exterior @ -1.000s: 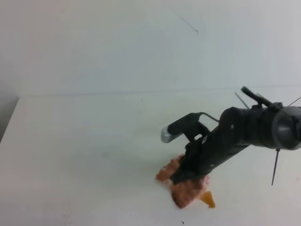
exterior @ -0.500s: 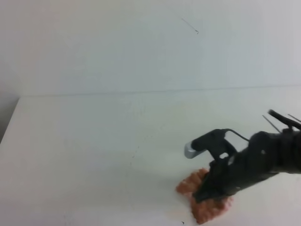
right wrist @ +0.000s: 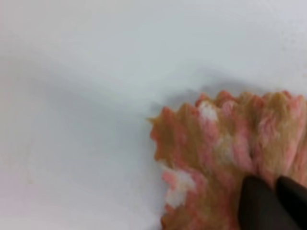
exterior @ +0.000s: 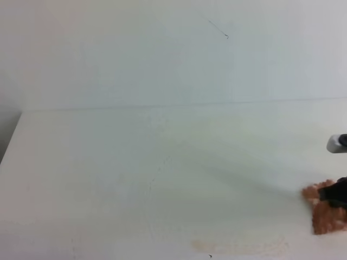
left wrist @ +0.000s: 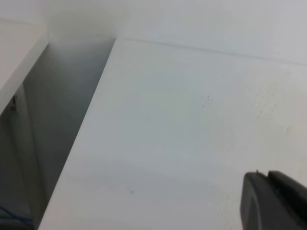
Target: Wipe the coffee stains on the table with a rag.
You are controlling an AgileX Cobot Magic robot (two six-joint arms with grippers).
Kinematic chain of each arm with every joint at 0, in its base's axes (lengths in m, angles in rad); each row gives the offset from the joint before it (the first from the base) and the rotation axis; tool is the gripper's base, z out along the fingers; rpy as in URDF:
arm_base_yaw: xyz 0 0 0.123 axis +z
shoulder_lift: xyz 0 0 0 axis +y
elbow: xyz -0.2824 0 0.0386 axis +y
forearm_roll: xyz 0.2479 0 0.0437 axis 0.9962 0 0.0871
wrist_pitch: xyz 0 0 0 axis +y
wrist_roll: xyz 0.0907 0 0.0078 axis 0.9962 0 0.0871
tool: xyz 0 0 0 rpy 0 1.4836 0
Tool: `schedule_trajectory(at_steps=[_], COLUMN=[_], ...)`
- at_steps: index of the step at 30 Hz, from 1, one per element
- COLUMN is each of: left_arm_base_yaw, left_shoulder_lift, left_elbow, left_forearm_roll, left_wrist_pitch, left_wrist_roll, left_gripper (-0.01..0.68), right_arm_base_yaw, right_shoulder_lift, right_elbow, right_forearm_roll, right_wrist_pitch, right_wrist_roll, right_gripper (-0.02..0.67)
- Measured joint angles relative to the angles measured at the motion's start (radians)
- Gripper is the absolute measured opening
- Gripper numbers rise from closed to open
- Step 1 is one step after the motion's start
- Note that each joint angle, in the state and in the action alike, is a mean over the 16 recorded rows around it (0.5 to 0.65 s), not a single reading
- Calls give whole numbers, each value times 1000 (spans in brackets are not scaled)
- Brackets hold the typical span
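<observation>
The surface [exterior: 108, 179] is a plain white top that fills most of the high view, its far edge meeting a pale wall and its left edge dropping to a dark gap at 9 o'clock. Faint specks dot it near the centre. At about 6 o'clock, close to the near edge, a faint tan smear [exterior: 238, 246] lies on the white; no glossy blot shows anywhere.

In the left wrist view the left gripper [left wrist: 273, 201] shows only as a dark tip at 5 o'clock, above bare surface; its two dark parts sit close together with a thin line between them, but I cannot tell its state for sure, and nothing is seen in it.

At 4 o'clock in the high view, at the right border, the rag [exterior: 323, 210] lies on the surface, pinkish-brown and fuzzy, partly cut off by the frame. The right gripper [exterior: 339, 194] sits on its upper right part, mostly out of frame. The right wrist view shows the rag [right wrist: 230, 153] with whitish patches, bunched into folds, and the gripper [right wrist: 274, 203] at 5 o'clock with its dark fingers pressed together, pinching the cloth.
</observation>
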Motion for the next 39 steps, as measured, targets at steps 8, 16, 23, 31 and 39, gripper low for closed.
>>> schedule_trajectory(at_steps=[8, 16, 23, 31, 39], left_arm_base_yaw=[0, 0, 0, 0, 0], left_shoulder_lift=[0, 0, 0, 0, 0], left_elbow=[0, 0, 0, 0, 0], left_forearm_roll=[0, 0, 0, 0, 0], left_wrist_pitch=[0, 0, -1, -2, -2], left_wrist_roll=[0, 0, 0, 0, 0], left_gripper=[-3, -3, -3, -3, -3], right_arm_base_yaw=[117, 398, 555, 582, 482], right_shoulder_lift=[21, 43, 107, 192, 198], right_elbow=[5, -29, -141, -246, -221], right_forearm_roll=[35, 125, 182, 167, 115], right_wrist_pitch=[34, -56, -107, -48, 6], right_wrist_roll=[-8, -7, -11, -25, -34], right_gripper=[-4, -4, -4, -4, -4])
